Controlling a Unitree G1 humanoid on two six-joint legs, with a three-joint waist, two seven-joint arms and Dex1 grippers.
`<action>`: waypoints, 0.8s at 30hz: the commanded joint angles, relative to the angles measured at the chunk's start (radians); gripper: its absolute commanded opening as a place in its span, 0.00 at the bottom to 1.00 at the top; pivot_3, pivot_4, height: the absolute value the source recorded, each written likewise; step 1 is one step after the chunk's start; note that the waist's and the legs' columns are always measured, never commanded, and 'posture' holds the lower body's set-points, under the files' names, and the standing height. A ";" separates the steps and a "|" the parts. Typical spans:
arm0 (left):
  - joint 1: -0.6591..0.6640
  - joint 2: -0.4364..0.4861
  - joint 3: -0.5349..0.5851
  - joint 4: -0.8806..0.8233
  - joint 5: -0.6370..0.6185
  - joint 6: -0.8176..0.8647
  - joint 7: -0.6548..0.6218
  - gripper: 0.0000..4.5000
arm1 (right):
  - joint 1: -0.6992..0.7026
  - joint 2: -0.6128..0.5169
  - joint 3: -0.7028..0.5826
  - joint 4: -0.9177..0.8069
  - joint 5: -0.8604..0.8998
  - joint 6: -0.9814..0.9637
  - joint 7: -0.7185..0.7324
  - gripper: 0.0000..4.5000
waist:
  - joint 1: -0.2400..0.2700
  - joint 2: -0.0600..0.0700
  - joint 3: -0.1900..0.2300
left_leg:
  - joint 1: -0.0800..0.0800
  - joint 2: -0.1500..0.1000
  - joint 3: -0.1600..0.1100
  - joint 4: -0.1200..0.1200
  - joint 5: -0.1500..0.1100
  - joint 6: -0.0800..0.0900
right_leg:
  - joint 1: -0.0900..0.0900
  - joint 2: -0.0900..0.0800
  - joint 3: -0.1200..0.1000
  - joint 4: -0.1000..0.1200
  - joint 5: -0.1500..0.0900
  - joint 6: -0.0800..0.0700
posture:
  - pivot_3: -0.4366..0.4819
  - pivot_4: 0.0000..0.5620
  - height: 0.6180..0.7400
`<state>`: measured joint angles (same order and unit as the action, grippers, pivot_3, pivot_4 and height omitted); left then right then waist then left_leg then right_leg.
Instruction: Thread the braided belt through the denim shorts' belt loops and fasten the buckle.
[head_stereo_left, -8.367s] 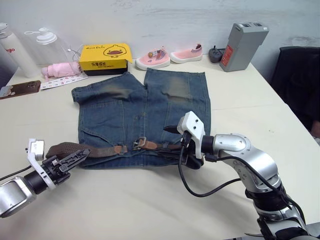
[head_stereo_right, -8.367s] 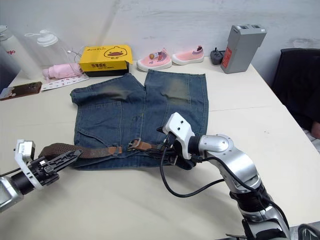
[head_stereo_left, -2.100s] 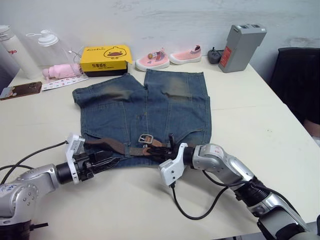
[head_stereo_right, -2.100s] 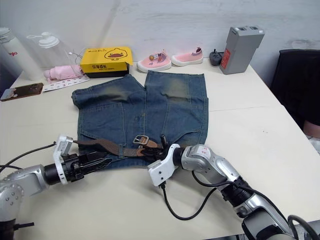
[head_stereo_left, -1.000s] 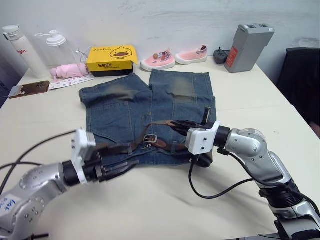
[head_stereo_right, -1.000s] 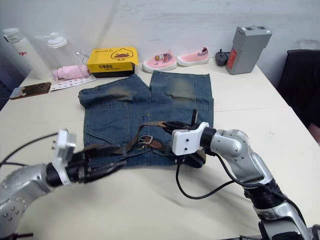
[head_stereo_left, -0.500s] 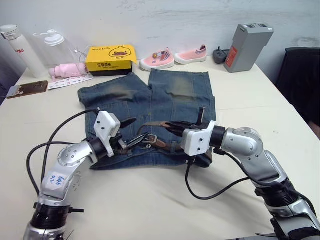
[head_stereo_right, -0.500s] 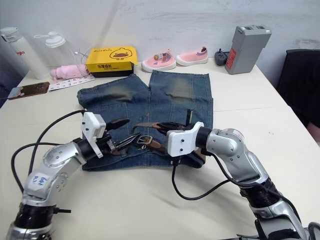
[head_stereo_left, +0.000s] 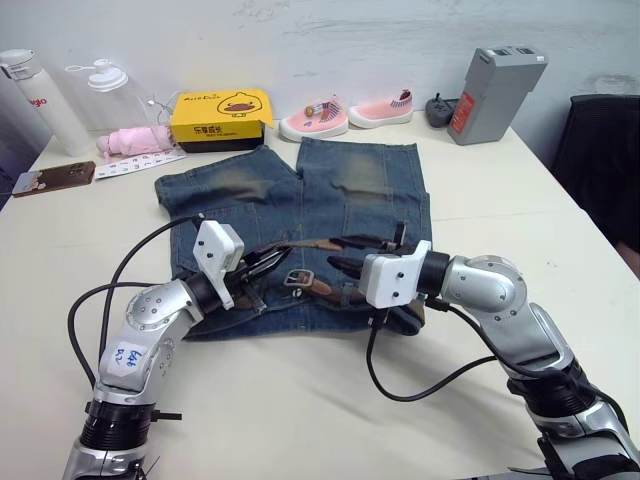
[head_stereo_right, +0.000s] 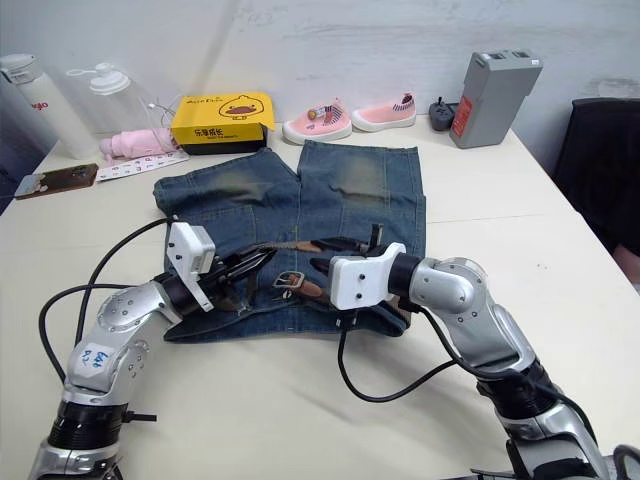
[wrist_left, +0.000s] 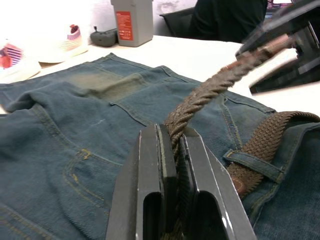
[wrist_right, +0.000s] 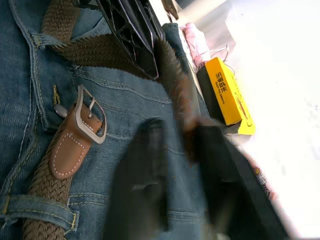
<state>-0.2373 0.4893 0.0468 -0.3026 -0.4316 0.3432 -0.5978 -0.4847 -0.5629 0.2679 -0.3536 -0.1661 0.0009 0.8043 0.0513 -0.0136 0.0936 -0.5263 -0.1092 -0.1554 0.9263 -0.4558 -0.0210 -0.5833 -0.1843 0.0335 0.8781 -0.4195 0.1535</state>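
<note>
the denim shorts (head_stereo_left: 300, 215) lie flat on the desk (head_stereo_left: 500, 200), legs pointing toward the far wall and waistband toward the robot; everything below is placed against them.

the braided belt (wrist_left: 210, 92) runs along the waistband, passing under at least one of the belt loops (wrist_left: 247, 161) there. the buckle (wrist_right: 90, 120), silver with a single prong, lies on the denim near the middle of the waistband, joined to a smooth brown leather end. it is not fastened.

the left gripper (wrist_left: 167, 150) sits over the waistband's left part, its two black fingers pressed together on a stretch of the belt, which rises off the denim from the pinch and spans across toward the other arm. the right gripper (head_stereo_right: 325, 262) hovers over the waistband's right part, just beyond the buckle; the lifted belt's far end passes between its fingers, which look open around it in the left wrist view, though the right wrist view blurs them.

beyond the leg hems stand a yellow box (head_stereo_left: 217, 117) with a duck on it, a pair of pink shoes (head_stereo_left: 345, 113), a grey battery pack (head_stereo_left: 496, 93) and two bottles, one white and one clear. a dark phone (head_stereo_left: 55, 179) lies on the desk off the shorts' left leg.
</note>
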 joint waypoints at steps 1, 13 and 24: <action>-0.005 -0.008 0.053 -0.041 -0.029 0.021 0.031 0.00 | 0.001 0.017 -0.023 -0.040 0.037 0.038 -0.009 0.74 | 0.000 0.000 0.000 | 0.000 0.000 0.000 0.000 0.000 0.000 | 0.000 0.000 0.000 0.000 0.000 0.000 | 0.48 0.27 0.15; -0.030 -0.038 0.178 -0.125 -0.137 0.155 0.152 0.00 | 0.160 0.078 0.116 -0.061 -0.045 0.218 -0.048 1.00 | -0.003 -0.001 -0.001 | 0.000 0.000 -0.001 -0.001 0.001 -0.001 | 0.000 0.000 0.000 -0.001 0.001 0.001 | 0.48 0.27 0.15; -0.032 -0.021 0.211 -0.142 -0.161 0.193 0.167 0.00 | 0.137 0.153 0.117 0.003 -0.060 0.359 -0.107 0.81 | 0.000 -0.001 -0.001 | 0.001 0.000 -0.001 -0.001 0.001 -0.002 | 0.001 0.001 0.000 -0.001 0.001 0.002 | 0.48 0.27 0.15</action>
<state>-0.2575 0.4540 0.2287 -0.4143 -0.5770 0.5442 -0.4360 -0.3385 -0.4064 0.3879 -0.3395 -0.2159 0.3434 0.7034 0.0510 -0.0148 0.0930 -0.5255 -0.1095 -0.1567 0.9255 -0.4545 -0.0233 -0.5828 -0.1833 0.0331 0.8774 -0.4183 0.1557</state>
